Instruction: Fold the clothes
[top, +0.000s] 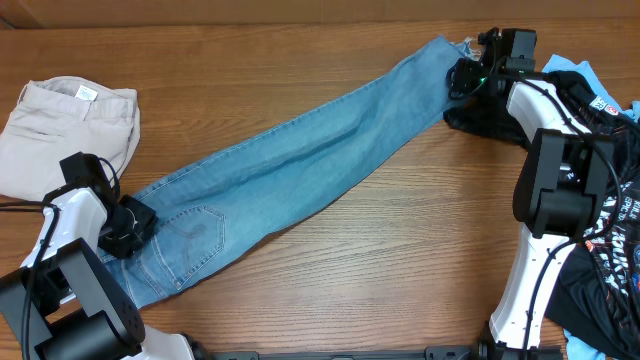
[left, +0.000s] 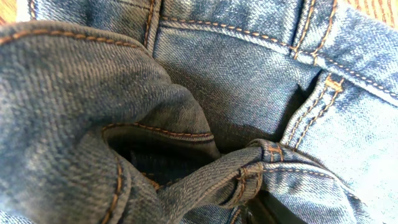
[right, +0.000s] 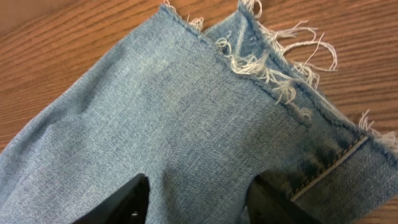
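Left to right: 1 pair of beige trousers (top: 65, 130), folded, at the far-left edge of the tabletop (top: 380, 280). Left hand (top: 125, 228) sits on the waistband end of the jeans (top: 300, 150), just below the trousers. Left wrist view is all bunched denim with 1 belt loop (left: 252, 177) twisted in it and only 1 fingertip visible, so I can't tell if that hand is clamped or wide.

1 pair of jeans total, lying in a diagonal from lower left to upper right, legs stacked one over the other. 1 back pocket (top: 195, 232) faces up near the left hand.

Right hand (top: 468, 78) is at the cuff end, upper right. Right wrist view: 2 frayed hems (right: 267, 68), slightly offset; 2 fingers (right: 134, 200) spread wide with denim lying between them, nothing pinched.

Far right: 1 black printed jersey (top: 610, 250) heaped by the right arm, 1 light-blue item (top: 585, 72) poking out above it.
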